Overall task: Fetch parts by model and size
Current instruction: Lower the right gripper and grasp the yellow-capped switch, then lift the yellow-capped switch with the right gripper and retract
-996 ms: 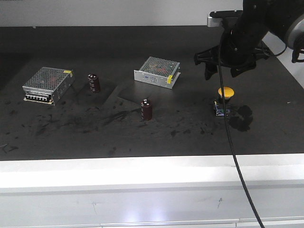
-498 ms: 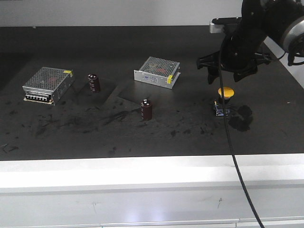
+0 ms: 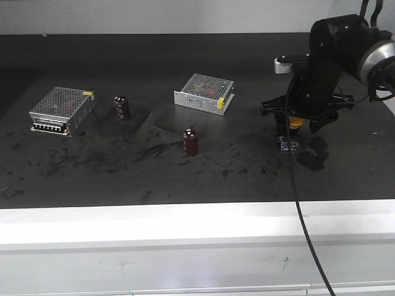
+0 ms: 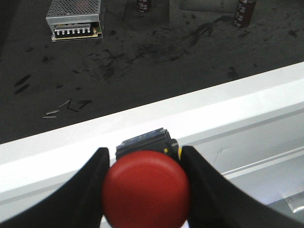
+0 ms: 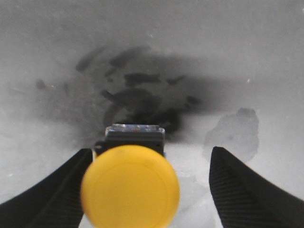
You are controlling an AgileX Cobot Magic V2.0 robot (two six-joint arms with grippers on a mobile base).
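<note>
Currently the right fingers (image 5: pixel 244 190) are spread wide, straddling the yellow switch (image 5: pixel 130 187), which stands on the dark desk (image 3: pixel 185 179) at its right side. The left fingers (image 4: pixel 95 185) are clenched on the red switch (image 4: pixel 145 183), held in the air over the desk's white front edge.

Risks:
- The yellow cap sits off-centre, close against one finger and well apart from the other. On closing, the near finger would likely meet it first and shove or tip the switch.
- Both caps are round and smooth. A grip on the cap rather than the blocky base may slip.
- If the red switch slips, it probably drops past the desk edge.

Not resolved:
- The rear parts of the fingers are cut off at the bottom of both wrist views.
- Each cap hides most of its base.
- The front view shows neither the left arm nor the red switch.
</note>
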